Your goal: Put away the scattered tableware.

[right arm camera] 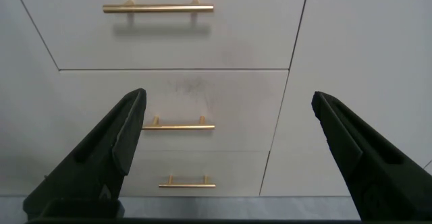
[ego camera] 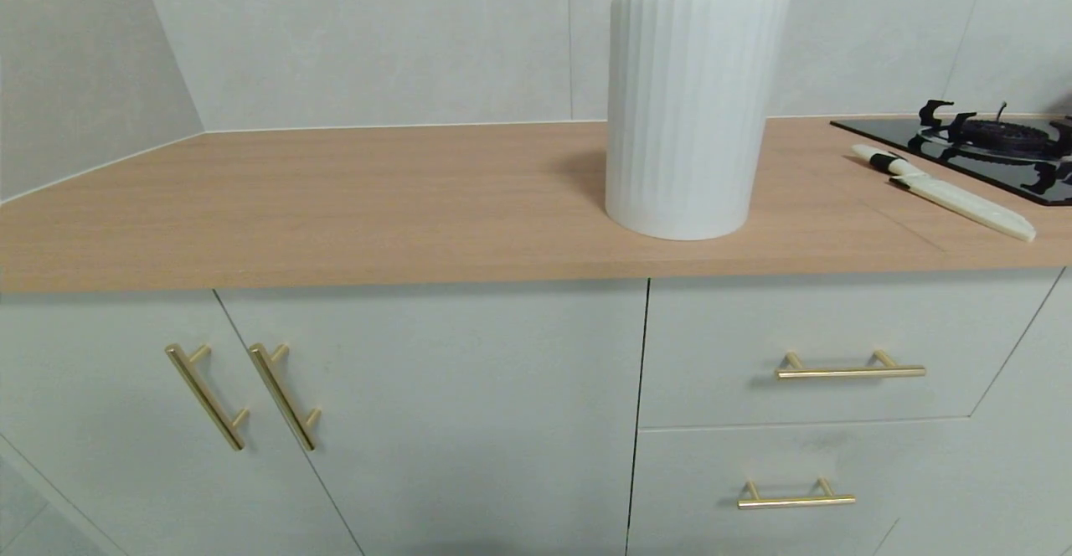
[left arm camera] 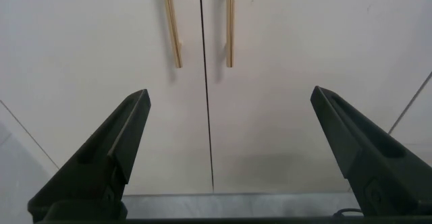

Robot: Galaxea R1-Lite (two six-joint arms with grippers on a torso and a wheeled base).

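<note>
One knife (ego camera: 946, 193) lies flat on the wooden counter (ego camera: 335, 204), far over on the right side, just beside the near-left edge of a black glass hob (ego camera: 1017, 179). Its pale blade points toward the counter's front edge. Its white handle, crossed by black bands, points toward the wall (whether it touches the hob's rim cannot be told). One tall white ribbed container (ego camera: 687, 112) stands upright on the counter to the left of the knife, well apart from it and near the front edge. One black burner grate (ego camera: 1001, 131) sits on the hob.

Below the counter, the head view shows two cabinet doors (ego camera: 435, 422) on the left, whose two brass door handles (ego camera: 285, 397) sit side by side. To the right are two drawers (ego camera: 837, 321), one above the other, each with one horizontal drawer handle (ego camera: 850, 369).

The left gripper (left arm camera: 229, 94) faces the cabinet doors. Its two dark fingers (left arm camera: 115, 150) are spread wide with nothing between them, and the two door handles are seen beyond the gap. The right gripper (right arm camera: 228, 96) faces the drawer fronts. Its two fingers (right arm camera: 108, 150) are likewise wide apart and hold nothing. Three drawer handles are seen past them, stacked one above another.
</note>
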